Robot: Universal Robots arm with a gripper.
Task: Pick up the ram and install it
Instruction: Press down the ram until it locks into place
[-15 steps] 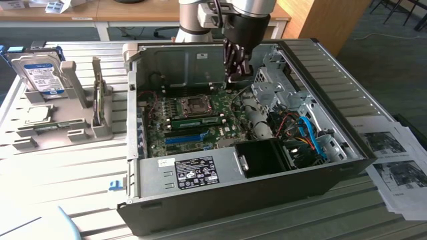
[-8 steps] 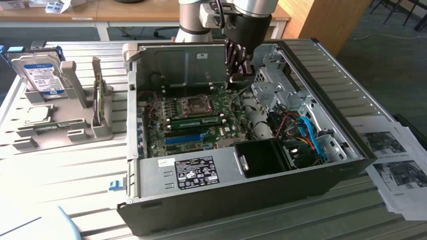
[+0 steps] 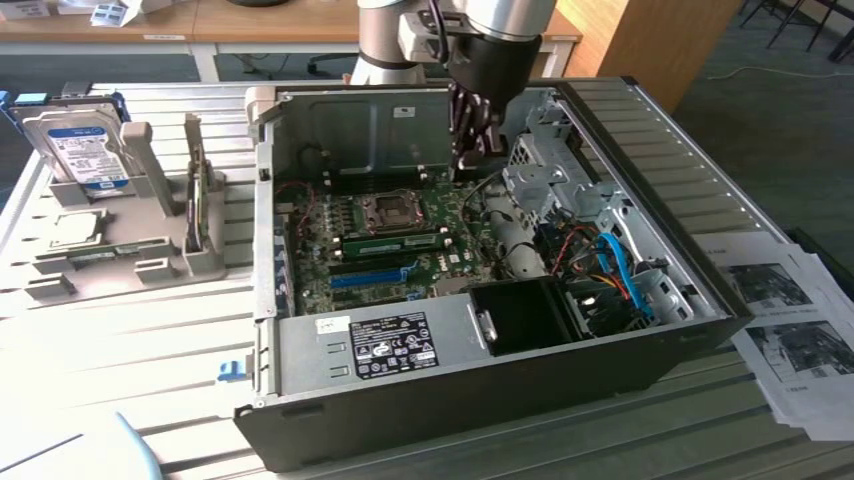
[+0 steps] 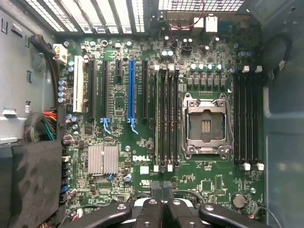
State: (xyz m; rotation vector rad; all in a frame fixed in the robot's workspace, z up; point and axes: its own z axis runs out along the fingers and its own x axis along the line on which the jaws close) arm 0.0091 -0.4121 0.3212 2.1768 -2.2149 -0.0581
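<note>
while the gripper (image 3: 474, 160) hangs over the open computer case (image 3: 694, 190), above the board and on the drive-bay side of the cpu socket (image 3: 391, 208), its fingers are pressed together with nothing between them. the wrist view shows the same: the gripper (image 4: 164, 213) is closed and empty, looking straight down on the motherboard.

the ram (image 3: 394, 241) is not in the grip. it lies in the bank of memory slots just beside the cpu socket, on the side toward the long blue slot (image 3: 367, 277), and reads as a green stick with dark chips along its face. in the wrist view the ram (image 4: 156, 118) looks like a pale edge in the slot of that bank farthest from the cpu socket (image 4: 206, 124), though edge-on i cannot be sure.

by my judgement the step in hand is the seating itself. to do it well, any push should fall straight down on the stick's top edge, evenly along its length, so neither end rides high. the white latches (image 4: 156, 168) at the slot ends should stand closed against the stick. closed fingers make a decent pusher, but they must keep off the cpu socket's open contacts.
</note>
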